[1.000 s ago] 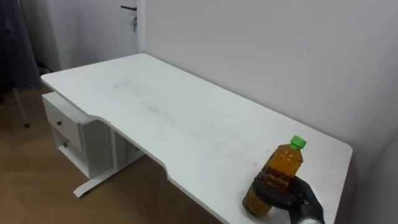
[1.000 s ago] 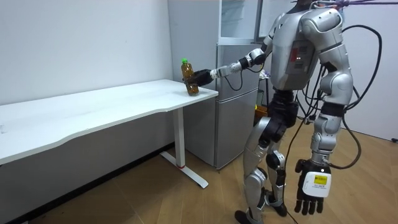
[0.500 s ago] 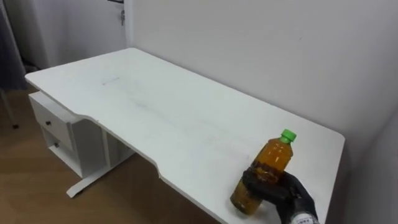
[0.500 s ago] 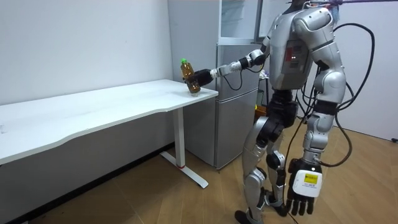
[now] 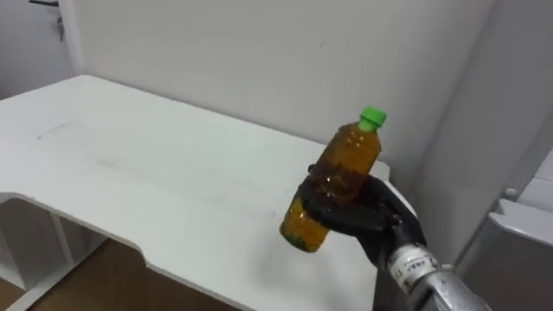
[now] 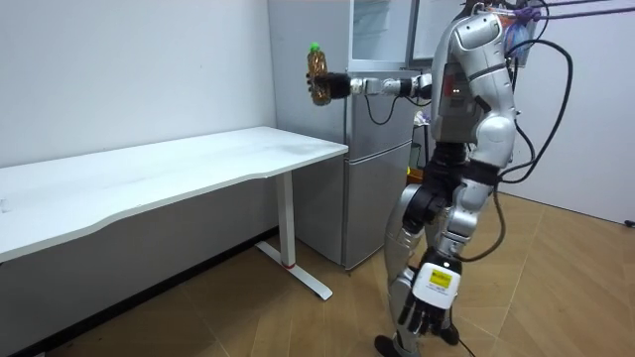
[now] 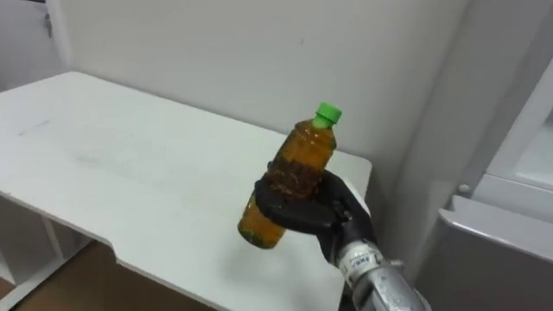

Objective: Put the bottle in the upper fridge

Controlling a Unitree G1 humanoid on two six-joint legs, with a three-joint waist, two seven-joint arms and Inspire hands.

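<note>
right hand (image 5: 367, 216) curled round the bottle (image 5: 348, 154), held tilted above the table (image 5: 130, 173); transport step; next: turn toward the fridge (image 6: 362, 129); left hand (image 6: 425, 297) hangs relaxed.

No text, number or sign can be read. Any print on the amber plastic bottle with the green cap (image 5: 346, 160) cannot be made out.

The amber, green-capped bottle (image 6: 317, 76) is held high in the curled fingers of the right hand (image 6: 333, 87), over the end of the white table (image 6: 149, 178), beside the grey fridge (image 6: 382, 198). The left hand (image 6: 425, 302) is hung low beside the leg, fingers relaxed.
</note>
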